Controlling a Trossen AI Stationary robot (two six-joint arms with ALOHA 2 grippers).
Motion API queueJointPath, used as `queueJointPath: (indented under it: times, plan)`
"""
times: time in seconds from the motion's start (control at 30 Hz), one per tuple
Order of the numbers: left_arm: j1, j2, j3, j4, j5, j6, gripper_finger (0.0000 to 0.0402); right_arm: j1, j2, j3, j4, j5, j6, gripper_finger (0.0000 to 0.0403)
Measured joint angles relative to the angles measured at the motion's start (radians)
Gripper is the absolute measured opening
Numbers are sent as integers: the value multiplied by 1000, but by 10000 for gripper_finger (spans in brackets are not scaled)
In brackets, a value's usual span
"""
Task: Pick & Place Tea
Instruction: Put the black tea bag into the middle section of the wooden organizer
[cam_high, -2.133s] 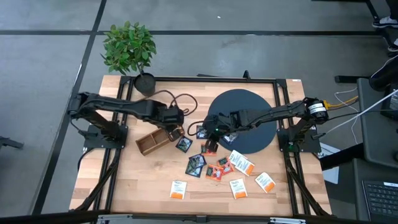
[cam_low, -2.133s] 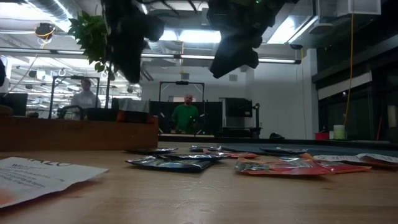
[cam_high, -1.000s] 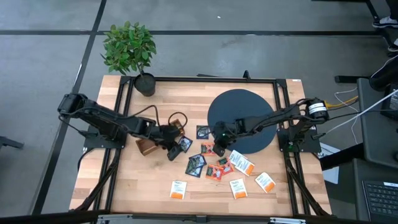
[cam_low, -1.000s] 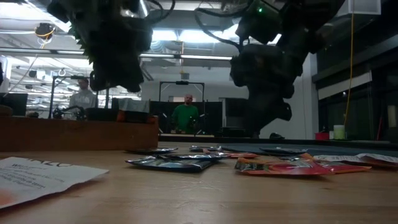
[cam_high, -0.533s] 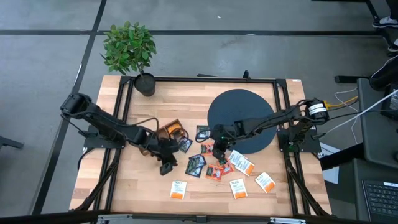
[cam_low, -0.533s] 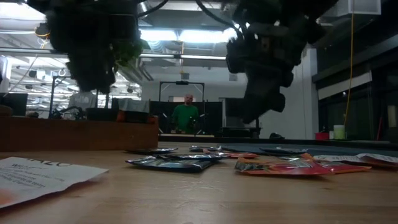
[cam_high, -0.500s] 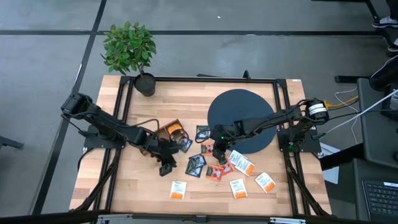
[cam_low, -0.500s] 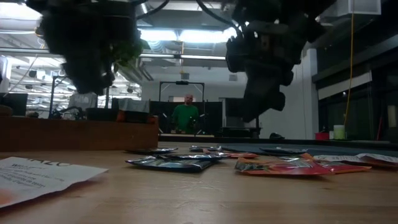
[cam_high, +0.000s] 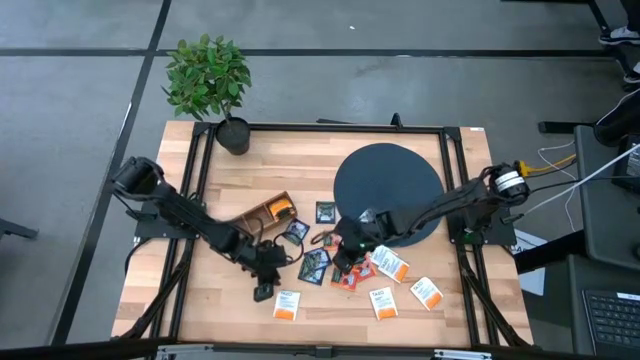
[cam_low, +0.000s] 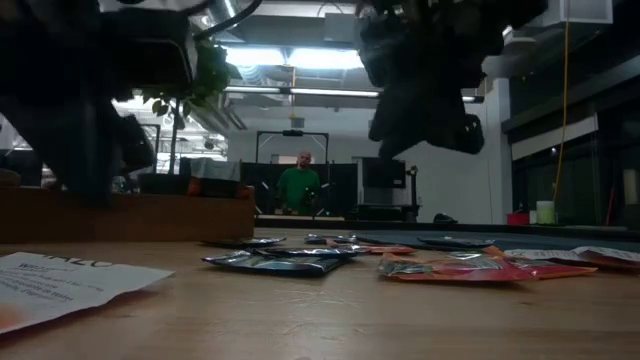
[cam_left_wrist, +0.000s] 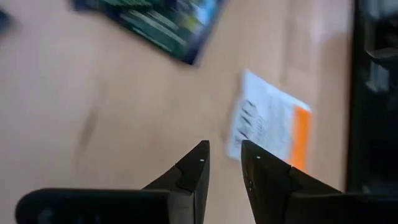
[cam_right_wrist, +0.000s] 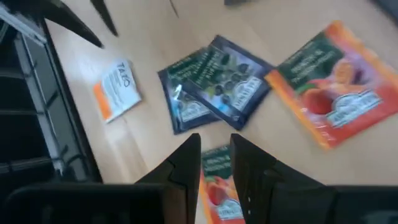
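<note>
**Both pincers low over the scattered tea, nothing gripped**

While both arms reach toward the middle of the tabletop (cam_high: 230, 310), you can see that neither one carries a sachet. Your left pincer (cam_high: 263, 291) is low over bare wood, just beside the white sachet with an orange band (cam_high: 287, 305); in the left wrist view its fingers (cam_left_wrist: 193, 168) stand with a narrow gap between them and hold nothing, and the same white sachet (cam_left_wrist: 268, 127) lies just ahead of the tips. Your right pincer (cam_high: 343, 262) is above the cluster of tea near the front edge of the dark round disc (cam_high: 388, 190). In the right wrist view its fingers (cam_right_wrist: 186, 163) also keep a small gap, empty, over a red-orange sachet (cam_right_wrist: 214, 186), with a dark blue sachet (cam_right_wrist: 214, 81) and another red-orange one (cam_right_wrist: 329, 78) lying flat beyond.

The tea lies spread on the wood in front of the disc. The wooden box (cam_high: 262, 211) lies left of the sachets, and a potted plant (cam_high: 208, 80) stands at the far left corner.
</note>
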Motion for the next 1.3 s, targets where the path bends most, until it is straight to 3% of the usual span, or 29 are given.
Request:
queueJointPath:
  times: [0.13,0.3,0.67,1.0,1.3]
  plan:
    - [22,35,0,62,-125,-99,88,11,68,-1,8,27,68,88]
    - [57,99,2,219,-133,-242,88,4,145,-1,85,26,108,88]
    - [66,122,0,201,-312,-593,88,-14,197,0,11,89,140,88]
    - [138,126,0,193,-271,-643,88,-22,228,1,61,78,139,88]
    - [164,126,0,163,-158,-655,88,-34,230,0,107,74,115,88]
